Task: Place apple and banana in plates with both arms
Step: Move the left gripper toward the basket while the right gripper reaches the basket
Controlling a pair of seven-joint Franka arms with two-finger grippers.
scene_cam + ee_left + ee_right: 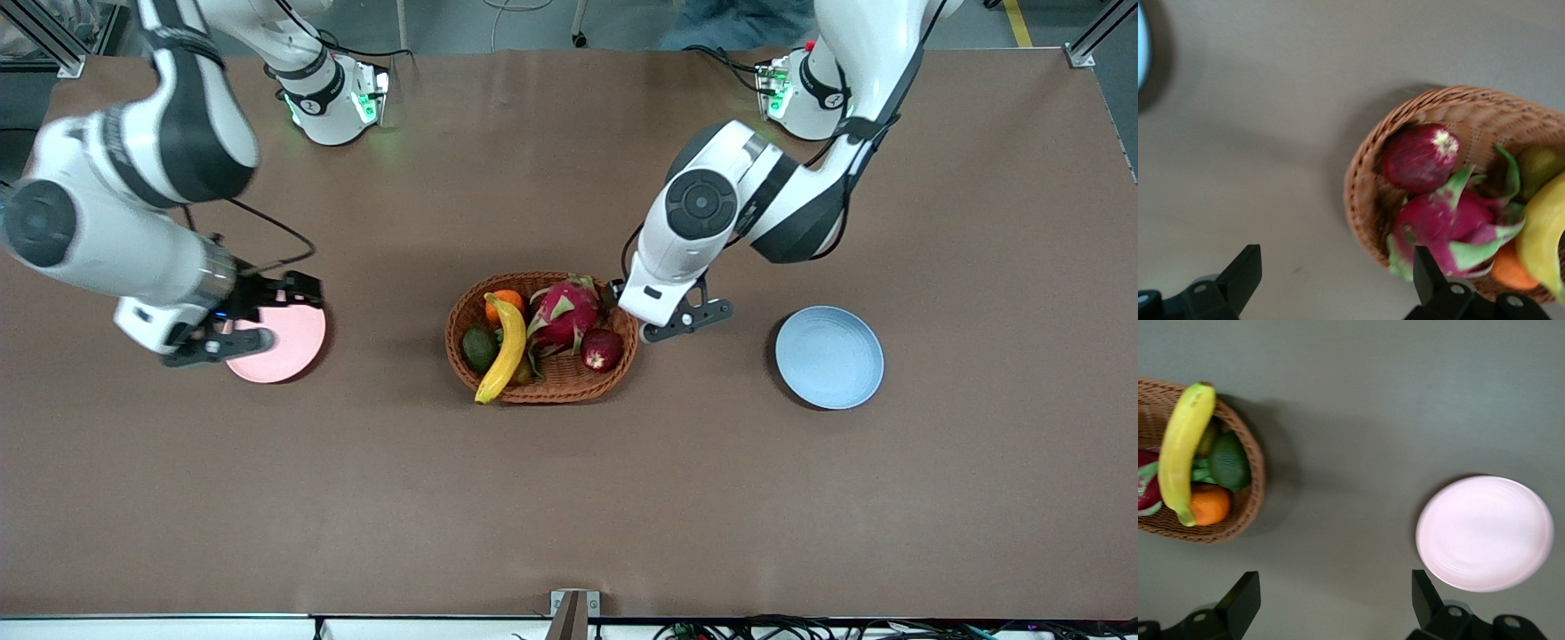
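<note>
Hovering wide open, empty, left gripper (673, 321) sits over the table just beside the basket (542, 384) rim; apple (602, 348) lies inside, at that end, w/ banana (504, 351) toward right arm's end, long axis near-far. Right gripper (1331, 603), open too, over pink plate (298, 342); blue plate (830, 356) empty.

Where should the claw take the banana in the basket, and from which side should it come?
Probably at the middle of the banana, coming from above. It lies on top of the other fruit in the basket, its long yellow body exposed, so open fingers could close across its narrow width. The right claw, over the pink plate, is open.
</note>
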